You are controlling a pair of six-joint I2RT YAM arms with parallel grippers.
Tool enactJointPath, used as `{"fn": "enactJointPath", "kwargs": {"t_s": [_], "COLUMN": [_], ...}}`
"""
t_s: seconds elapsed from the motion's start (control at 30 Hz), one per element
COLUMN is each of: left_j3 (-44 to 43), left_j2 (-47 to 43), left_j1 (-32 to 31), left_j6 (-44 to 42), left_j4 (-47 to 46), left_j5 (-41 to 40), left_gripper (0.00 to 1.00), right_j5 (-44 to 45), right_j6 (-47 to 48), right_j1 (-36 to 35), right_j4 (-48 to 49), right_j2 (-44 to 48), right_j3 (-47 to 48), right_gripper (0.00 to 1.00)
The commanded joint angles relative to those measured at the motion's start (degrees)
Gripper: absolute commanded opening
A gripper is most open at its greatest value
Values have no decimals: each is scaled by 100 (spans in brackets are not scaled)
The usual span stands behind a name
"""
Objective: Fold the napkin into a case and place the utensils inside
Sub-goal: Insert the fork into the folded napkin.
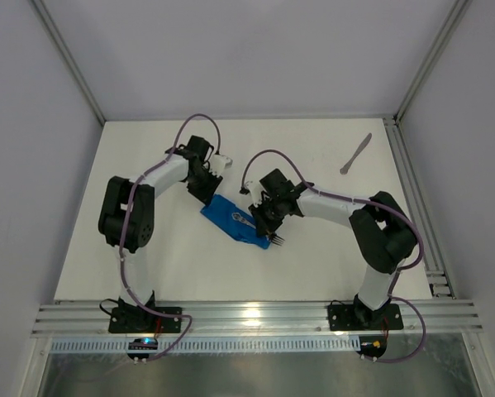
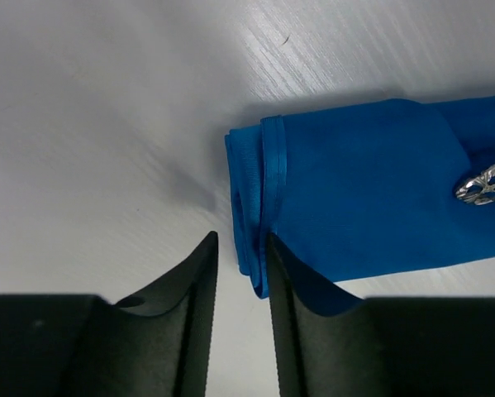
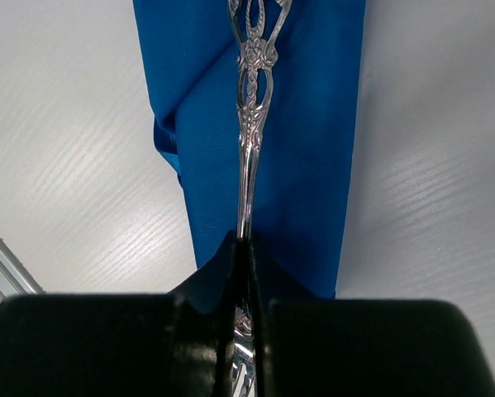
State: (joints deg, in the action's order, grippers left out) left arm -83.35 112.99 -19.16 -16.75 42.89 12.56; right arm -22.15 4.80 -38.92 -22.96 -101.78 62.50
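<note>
The napkin (image 1: 228,217) lies mid-table, folded into a narrow blue case (image 3: 313,165). My right gripper (image 3: 244,240) is shut on the fork (image 3: 251,107) at its neck. The ornate handle reaches out over the top of the cloth, and its tip (image 2: 484,184) shows in the left wrist view. The tines (image 1: 276,241) stick out past the case's near end. My left gripper (image 2: 241,240) is at the case's far-left end (image 2: 255,190), jaws apart, with the hemmed corner just between the tips against the right finger. The knife (image 1: 355,155) lies alone at the far right.
An aluminium rail (image 1: 412,182) runs along the table's right edge, and another (image 1: 255,314) along the front by the arm bases. White walls enclose the back and sides.
</note>
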Motion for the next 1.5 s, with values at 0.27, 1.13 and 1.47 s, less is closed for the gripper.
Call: {"fn": "enactJointPath", "kwargs": {"t_s": [0.27, 1.13, 1.47], "left_j3": [196, 671, 662], "left_j2": [13, -515, -515], "left_j1": [-35, -150, -150], "left_j6": [-179, -478, -487], "left_j4": [-431, -730, -844], "left_j5": [-359, 72, 45], "left_gripper": [6, 5, 6], "right_j5": [27, -104, -254], "right_j6": [-49, -269, -40], "right_j1": [24, 33, -46], "right_j4": [-560, -490, -367], "right_j2": [333, -1081, -1344], "right_j3": [114, 1695, 1976], "right_gripper": [4, 4, 4]}}
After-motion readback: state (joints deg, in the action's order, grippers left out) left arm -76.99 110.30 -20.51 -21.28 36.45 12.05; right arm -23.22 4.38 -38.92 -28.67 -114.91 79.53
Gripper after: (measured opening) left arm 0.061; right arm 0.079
